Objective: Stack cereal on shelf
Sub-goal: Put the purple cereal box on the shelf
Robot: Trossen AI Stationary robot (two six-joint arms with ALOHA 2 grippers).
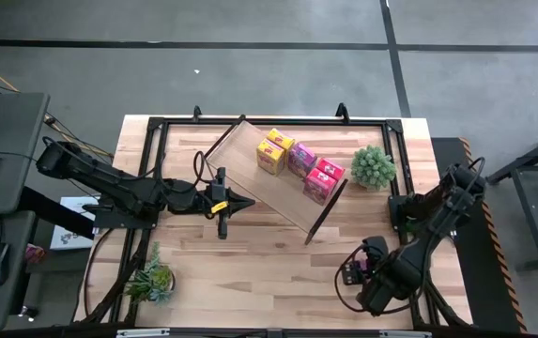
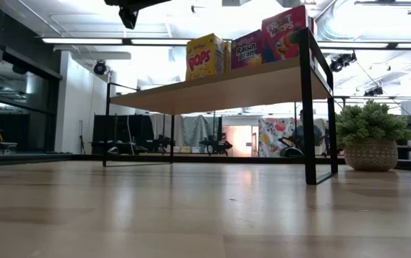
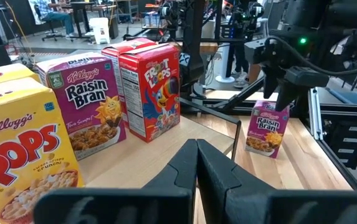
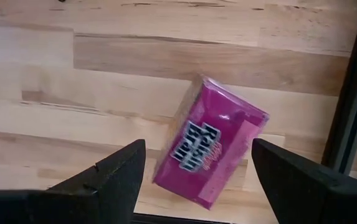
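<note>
Right gripper [image 4: 194,180] gapes released over a magenta Raisin Bran box [image 4: 210,149] on the table [image 4: 103,93] (tilted) — left gripper [image 3: 197,162] clenched empty by shelved Pops [image 3: 22,149], Froot Loops [image 3: 159,93].

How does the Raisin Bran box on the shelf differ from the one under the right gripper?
The Raisin Bran box on the shelf stands in a row between the Pops and Froot Loops boxes; the other Raisin Bran box stands alone on the tabletop. The first has no gripper at it; the second sits below the right gripper's open fingers, not gripped. Both are magenta with the same print.
</note>
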